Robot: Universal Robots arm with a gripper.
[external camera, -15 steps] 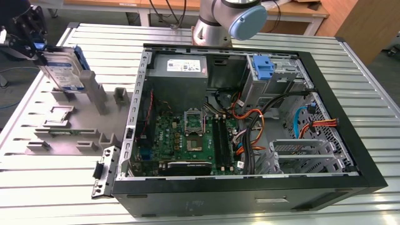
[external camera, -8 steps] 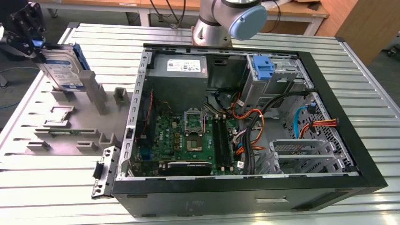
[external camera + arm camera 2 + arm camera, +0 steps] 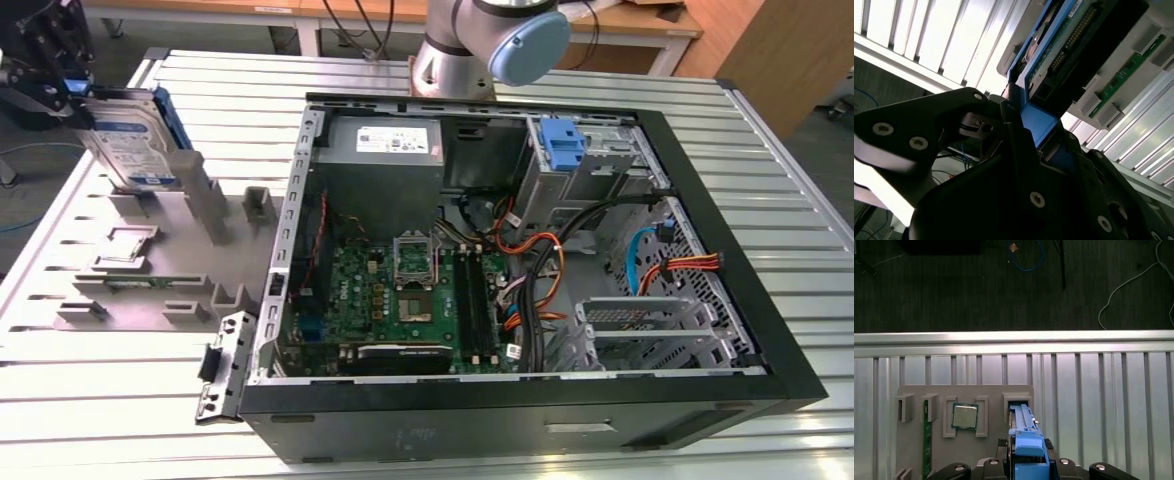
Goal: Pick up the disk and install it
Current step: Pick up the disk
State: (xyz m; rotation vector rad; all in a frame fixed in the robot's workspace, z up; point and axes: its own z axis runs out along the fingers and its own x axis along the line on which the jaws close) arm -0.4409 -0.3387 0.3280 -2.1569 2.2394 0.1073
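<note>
A ribbed aluminium table is carrying everything, with dark floor showing beyond its edge in the first wrist view. The disk, a flat silver rectangular hard drive with a white-and-blue label in a blue plastic bracket, is standing on edge at the exterior view's far left, over a slot of the grey plastic fixture tray. I can't tell whether its lower end is sitting in the slot or just clear of it. The black gripper is clamping narrow on the disk's upper end, fingers pressing the blue bracket in the second wrist view. On the tray, a square processor chip and a green memory stick are lying in their own pockets near the disk. Towards the exterior view's right, an open black computer case is lying on its side, green motherboard facing up.
</note>
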